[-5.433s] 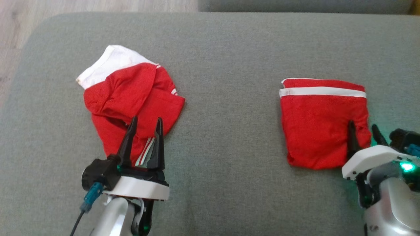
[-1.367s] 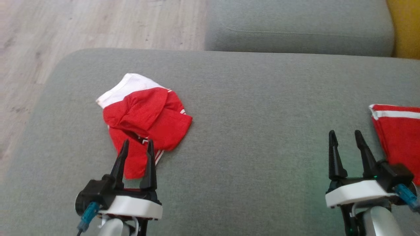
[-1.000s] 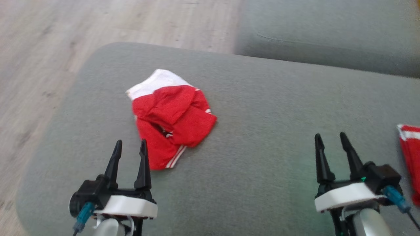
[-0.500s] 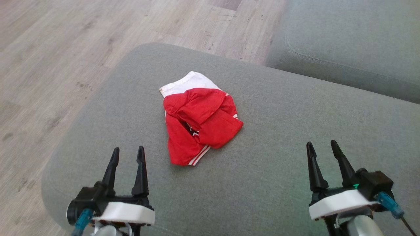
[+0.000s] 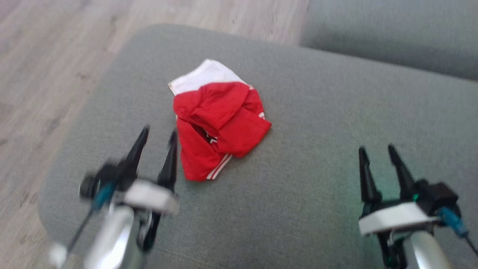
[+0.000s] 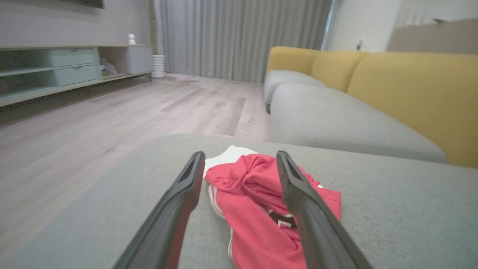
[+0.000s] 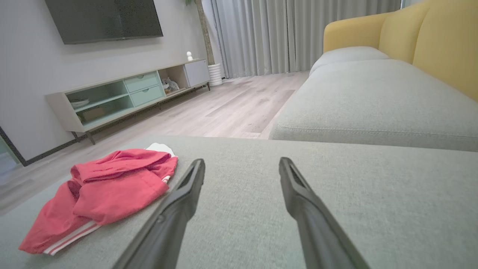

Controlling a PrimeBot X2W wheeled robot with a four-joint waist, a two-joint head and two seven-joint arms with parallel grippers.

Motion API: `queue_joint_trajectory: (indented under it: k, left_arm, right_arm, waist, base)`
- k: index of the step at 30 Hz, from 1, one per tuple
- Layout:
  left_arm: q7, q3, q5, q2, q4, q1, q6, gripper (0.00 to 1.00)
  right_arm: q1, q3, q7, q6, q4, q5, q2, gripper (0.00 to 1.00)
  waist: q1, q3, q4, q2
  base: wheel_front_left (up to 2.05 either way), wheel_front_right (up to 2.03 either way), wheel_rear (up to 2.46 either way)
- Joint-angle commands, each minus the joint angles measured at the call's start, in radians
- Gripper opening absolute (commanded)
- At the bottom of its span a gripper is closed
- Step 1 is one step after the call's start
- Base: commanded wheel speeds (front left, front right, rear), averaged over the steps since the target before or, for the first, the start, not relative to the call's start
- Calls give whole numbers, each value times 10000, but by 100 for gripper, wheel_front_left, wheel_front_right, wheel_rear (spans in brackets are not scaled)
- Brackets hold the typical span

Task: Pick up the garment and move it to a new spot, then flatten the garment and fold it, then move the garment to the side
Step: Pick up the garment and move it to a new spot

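Note:
A crumpled red garment [image 5: 218,121] with a white band and white side stripes lies on the grey cushion [image 5: 317,112]. My left gripper [image 5: 159,133] is open and blurred, just left of the garment's near end. In the left wrist view the garment [image 6: 257,209] lies beyond and partly between the open fingers [image 6: 179,209], which do not touch it. My right gripper [image 5: 376,151] is open over bare cushion, well to the right of the garment. The right wrist view has the garment [image 7: 104,190] at the lower left, apart from the fingertips [image 7: 194,179].
The cushion's rounded left edge drops to wooden floor [image 5: 44,63]. A second grey seat cushion [image 5: 392,33] lies behind. The wrist views take in a yellow sofa back [image 6: 407,89], a low TV cabinet [image 7: 123,97] and grey curtains [image 6: 239,37].
The head camera has swung left, so the folded red garment at the right has left the picture. My left gripper has risen and moved forward beside the crumpled garment. Both grippers stay open.

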Motion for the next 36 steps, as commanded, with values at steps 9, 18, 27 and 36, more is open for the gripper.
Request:
queue_joint_trajectory:
  k: [9,18,27,36]
  left_arm:
    - [2700,-3377,-1992,1811,815,-3897,-138,100]
    - [3516,-4797,-3462,2649,2565,-5383,-132,100]
    - [2651,-4750,-3587,2256,4009,-5777,-119,0]
    - [238,-3504,-4260,2160,3626,-6230,231,0]
  right_arm:
    - [-1401,-132,-51,-7,-888,-423,-55,100]
    - [-1762,-36,-49,-7,-1009,-356,-55,100]
    - [-1783,-122,-95,-7,-970,-349,-55,100]
    - [-1610,-52,-121,-7,-669,-209,-55,100]
  waist:
    - [-1,1725,-944,0]
    - [-1,2504,-1592,0]
    - [-1,2502,-1694,0]
    - [-1,1612,-1529,0]
  base:
    - [0,0,0]
    - [0,0,0]
    - [0,0,0]
    - [0,0,0]
